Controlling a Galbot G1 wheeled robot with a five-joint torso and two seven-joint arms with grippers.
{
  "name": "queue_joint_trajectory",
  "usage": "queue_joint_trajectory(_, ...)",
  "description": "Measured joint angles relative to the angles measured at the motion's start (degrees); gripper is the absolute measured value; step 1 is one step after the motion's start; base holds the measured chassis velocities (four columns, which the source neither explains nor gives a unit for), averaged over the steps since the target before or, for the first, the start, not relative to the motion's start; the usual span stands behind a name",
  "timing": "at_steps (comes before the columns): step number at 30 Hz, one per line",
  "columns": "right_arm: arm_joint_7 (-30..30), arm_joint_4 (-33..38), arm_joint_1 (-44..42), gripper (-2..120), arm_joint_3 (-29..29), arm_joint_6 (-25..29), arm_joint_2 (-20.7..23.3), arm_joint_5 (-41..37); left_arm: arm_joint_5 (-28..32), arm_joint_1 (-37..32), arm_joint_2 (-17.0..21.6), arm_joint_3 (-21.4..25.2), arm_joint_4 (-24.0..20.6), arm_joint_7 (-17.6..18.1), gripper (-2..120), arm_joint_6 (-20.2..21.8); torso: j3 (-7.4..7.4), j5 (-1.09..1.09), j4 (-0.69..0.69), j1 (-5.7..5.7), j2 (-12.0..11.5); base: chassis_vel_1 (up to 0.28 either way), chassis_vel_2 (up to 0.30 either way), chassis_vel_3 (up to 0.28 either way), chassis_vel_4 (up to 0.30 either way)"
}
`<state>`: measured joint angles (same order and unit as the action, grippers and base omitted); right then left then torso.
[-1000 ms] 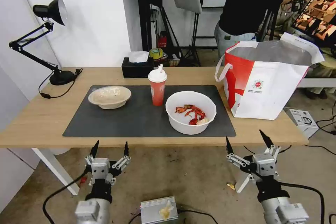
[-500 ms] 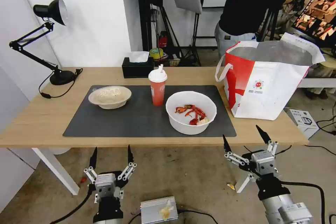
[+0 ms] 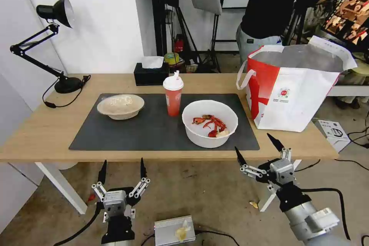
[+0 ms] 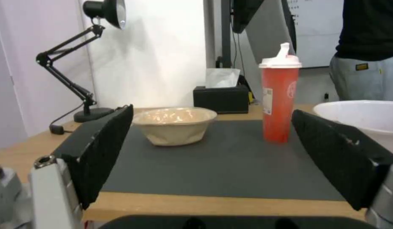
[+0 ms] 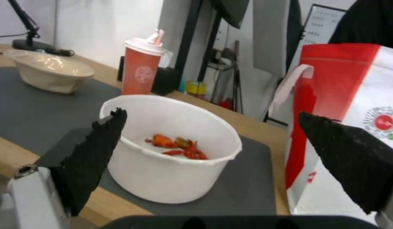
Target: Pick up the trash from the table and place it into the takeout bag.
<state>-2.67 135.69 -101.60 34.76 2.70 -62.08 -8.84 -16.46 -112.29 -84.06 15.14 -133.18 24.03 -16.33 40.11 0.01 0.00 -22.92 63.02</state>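
Meanwhile the right gripper point(image 3: 258, 150), jaws spread wide, has crept up and inward over the last second, so its tips now reach the near edge of the surface point(image 3: 46, 134), just in front of the white bowl point(image 3: 209, 123) of red crayfish shells. From the right wrist view that bowl point(image 5: 171, 152) sits squarely between the spread jaws, which suggests it is the first piece of trash being lined up. The left gripper point(image 3: 121, 170) has risen a little and shifted slightly inward, and now hangs in front of the surface edge with its jaws also spread, holding nothing; it looks parked.

Nothing on the surface has moved. The bowl, the red cup point(image 3: 173, 98) with its white lid and the beige lidded bowl point(image 3: 120, 105) all stand on the dark mat point(image 3: 153, 130), and the takeout bag point(image 3: 296, 88) stands open at the right end, just beside the mat. All the trash is still out of the bag, so the task is only at its approach.
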Motion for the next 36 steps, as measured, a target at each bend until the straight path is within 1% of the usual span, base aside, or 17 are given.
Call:
queue_joint_trajectory(1, 0.0, 0.0, 0.0, 100, 0.0, 0.0, 0.0, 0.0, 0.0, 0.0, 0.0, 0.0, 0.0, 0.0, 100, 0.0, 0.00, 0.00, 0.00, 0.00, 0.0, 0.000, 0.000, 0.000, 0.000)
queue_joint_trajectory(5, -1.5, -1.2, 2.1, 100, -0.2, -0.1, 3.2, -2.7, 0.0, 0.1, -0.2, 0.1, 0.0, 0.0, 100, 0.1, 0.00, 0.00, -0.01, 0.00, 0.0, 0.000, 0.000, 0.000, 0.000)
queue_joint_trajectory(6, -1.5, -1.2, 2.1, 100, -0.2, -0.1, 3.2, -2.7, 0.0, 0.1, -0.2, 0.1, 0.0, 0.0, 100, 0.1, 0.00, 0.00, -0.01, 0.00, 0.0, 0.000, 0.000, 0.000, 0.000)
queue_joint_trajectory(10, -2.5, -3.0, 5.3, 100, -0.5, -0.7, 8.2, -5.9, 0.1, 0.2, -0.4, 0.2, 0.0, -0.1, 100, 0.3, 0.00, -0.01, 0.00, 0.00, 0.0, 0.000, 0.000, 0.000, 0.000)
queue_joint_trajectory(11, -2.5, -3.0, 5.3, 100, -0.5, -0.7, 8.2, -5.9, 0.1, 0.2, -0.4, 0.2, 0.0, -0.1, 100, 0.3, 0.00, -0.01, 0.00, 0.00, 0.0, 0.000, 0.000, 0.000, 0.000)
queue_joint_trajectory(14, -4.6, -3.9, 7.3, 100, -0.6, -1.8, 12.1, -9.6, 0.3, 0.4, -0.4, 0.2, 0.2, -0.2, 100, 0.3, 0.00, -0.01, 0.00, 0.00, 0.0, 0.000, 0.000, 0.000, 0.000)
queue_joint_trajectory(15, -4.6, -3.9, 7.3, 100, -0.6, -1.8, 12.1, -9.6, 0.3, 0.4, -0.4, 0.2, 0.2, -0.2, 100, 0.3, 0.00, -0.01, 0.00, 0.00, 0.0, 0.000, 0.000, 0.000, 0.000)
queue_joint_trajectory(18, -6.4, -4.6, 8.9, 100, -0.9, -2.3, 14.6, -12.4, 0.5, 0.8, -0.6, 0.2, 0.4, -0.5, 100, 0.3, 0.00, -0.01, 0.00, -0.01, 0.0, 0.000, 0.000, 0.000, 0.000)
queue_joint_trajectory(19, -6.4, -4.6, 8.9, 100, -0.9, -2.3, 14.6, -12.4, 0.5, 0.8, -0.6, 0.2, 0.4, -0.5, 100, 0.3, 0.00, -0.01, 0.00, -0.01, 0.0, 0.000, 0.000, 0.000, 0.000)
queue_joint_trajectory(28, -11.0, -7.1, 12.7, 100, -3.2, -2.3, 20.2, -17.0, 0.6, 1.0, -1.3, 0.2, 1.0, -0.8, 100, 0.5, 0.00, 0.00, 0.00, 0.00, 0.0, 0.000, 0.000, 0.000, 0.000)
queue_joint_trajectory(32, -11.8, -7.9, 14.8, 100, -4.4, -2.3, 22.0, -18.2, 0.7, 1.2, -1.5, 0.1, 1.3, -0.8, 100, 0.5, -0.01, 0.00, -0.01, -0.01, 0.0, 0.000, 0.000, 0.000, 0.000)
queue_joint_trajectory(34, -11.8, -8.0, 14.9, 100, -4.4, -2.3, 22.1, -18.3, 0.7, 1.2, -1.5, 0.1, 1.3, -0.8, 100, 0.5, 0.00, 0.00, -0.01, 0.00, 0.0, 0.000, 0.000, 0.000, 0.000)
queue_joint_trajectory(36, -12.6, -8.8, 17.2, 100, -5.5, -2.2, 23.5, -19.3, 0.7, 1.5, -1.5, 0.1, 1.5, -0.9, 100, 0.5, 0.00, 0.00, 0.00, -0.01, 0.0, 0.000, 0.000, 0.000, 0.000)
